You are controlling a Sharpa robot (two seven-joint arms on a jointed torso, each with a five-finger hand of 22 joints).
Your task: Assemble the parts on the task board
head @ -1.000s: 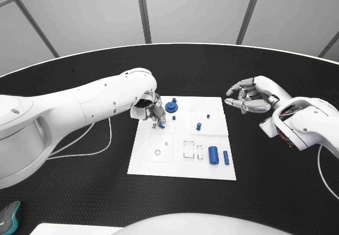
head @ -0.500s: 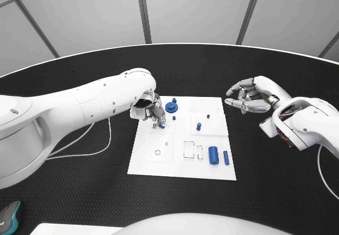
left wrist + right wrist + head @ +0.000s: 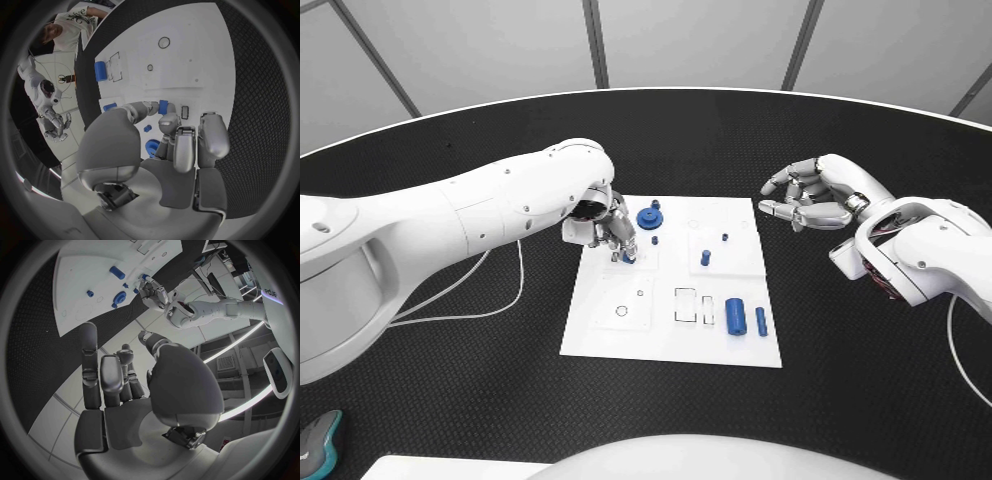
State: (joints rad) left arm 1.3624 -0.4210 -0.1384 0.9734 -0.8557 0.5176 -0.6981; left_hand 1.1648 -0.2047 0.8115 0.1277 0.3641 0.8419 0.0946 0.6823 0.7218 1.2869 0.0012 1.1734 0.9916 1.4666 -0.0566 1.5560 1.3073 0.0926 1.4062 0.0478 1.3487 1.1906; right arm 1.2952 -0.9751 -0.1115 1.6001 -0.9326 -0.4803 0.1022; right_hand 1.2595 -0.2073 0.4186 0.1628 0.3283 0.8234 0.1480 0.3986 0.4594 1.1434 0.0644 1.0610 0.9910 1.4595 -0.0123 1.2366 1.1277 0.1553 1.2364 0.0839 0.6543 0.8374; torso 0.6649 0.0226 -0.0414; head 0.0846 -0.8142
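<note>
The white task board [image 3: 668, 335] lies in the middle of the black table. My left hand [image 3: 599, 226] hovers over its far left part and pinches a small blue part [image 3: 629, 256] [image 3: 163, 106] between thumb and a finger, low over the board. Just beside it stands a blue gear-like part [image 3: 651, 218] [image 3: 152, 147]. Small blue pegs [image 3: 705, 258] stand further right, and two blue cylinders [image 3: 736, 311] lie near the board's right edge. My right hand [image 3: 808, 197] hangs over the bare table right of the board, fingers loosely bent and apart, holding nothing.
White cables [image 3: 480, 300] trail across the table left of the board. Outlined recesses [image 3: 687, 305] and a ring mark [image 3: 622, 310] sit on the board's near half. The table's rim [image 3: 444, 112] curves round the back.
My left hand has shifted slightly over the board's far left corner, still pinching the small blue part. The right hand has not moved.
</note>
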